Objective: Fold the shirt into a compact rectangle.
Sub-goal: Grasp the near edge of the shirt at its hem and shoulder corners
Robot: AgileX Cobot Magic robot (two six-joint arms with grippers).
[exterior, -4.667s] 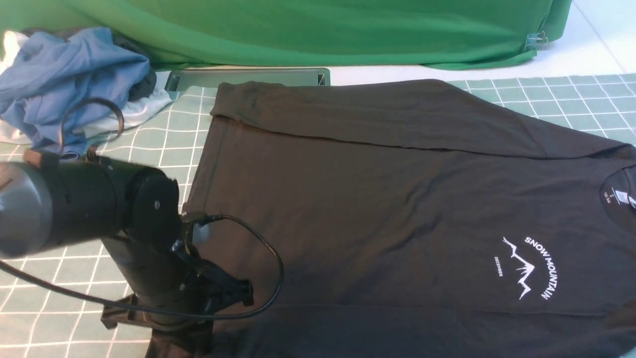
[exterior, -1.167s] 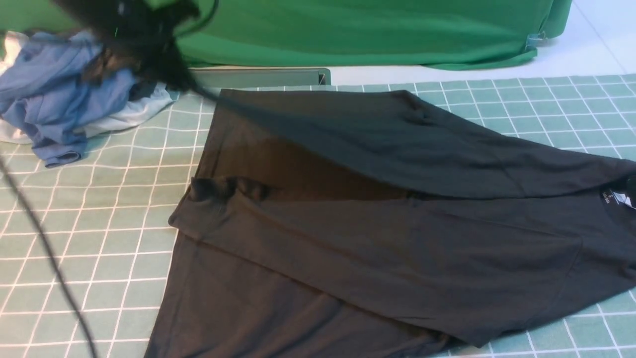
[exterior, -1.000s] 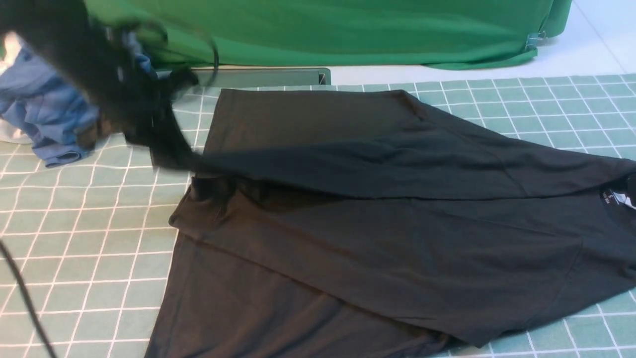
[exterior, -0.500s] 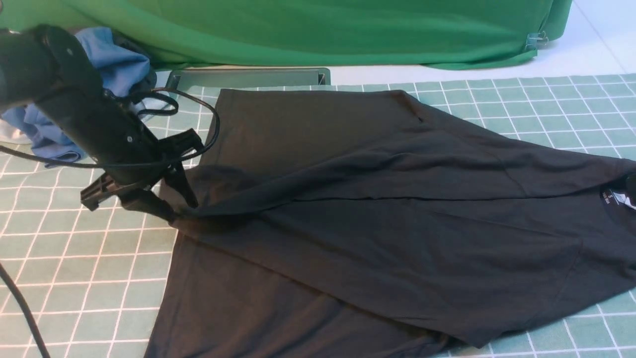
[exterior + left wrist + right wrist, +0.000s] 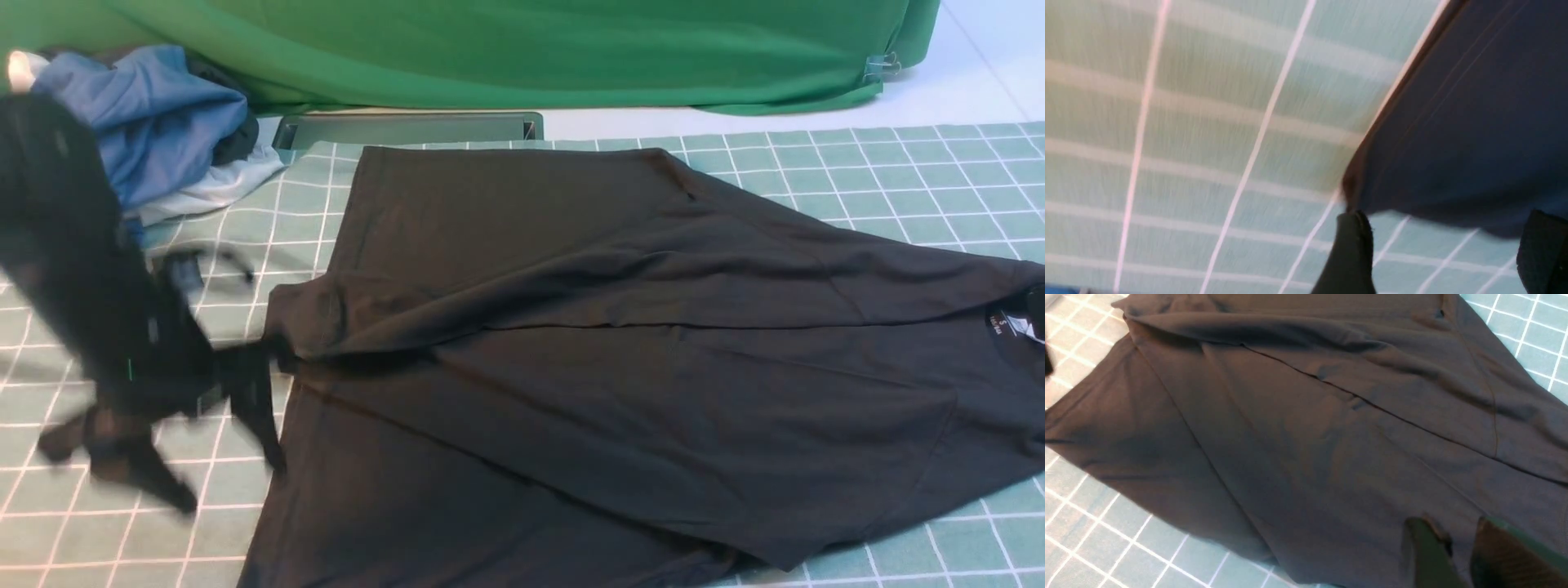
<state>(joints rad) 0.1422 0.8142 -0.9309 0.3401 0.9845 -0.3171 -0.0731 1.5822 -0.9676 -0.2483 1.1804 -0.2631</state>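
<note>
The black shirt lies on the checked green mat with its far and near sleeves folded over the middle. Its white neck label shows at the right edge; the chest print is hidden. My left gripper, blurred by motion, stands just off the shirt's left hem. In the left wrist view the left gripper is wide open with only mat between its fingers, and the shirt edge lies just beyond the tips. My right gripper hovers over the shirt, its jaws narrowly apart and holding nothing.
A heap of blue and white garments sits at the far left. The big green cloth hangs along the back, with a grey tray in front of it. Bare white table shows at the far right.
The left gripper brought the far sleeve's cuff down onto the middle, let it go and swung away towards the near left. The folded flap now lies loose.
</note>
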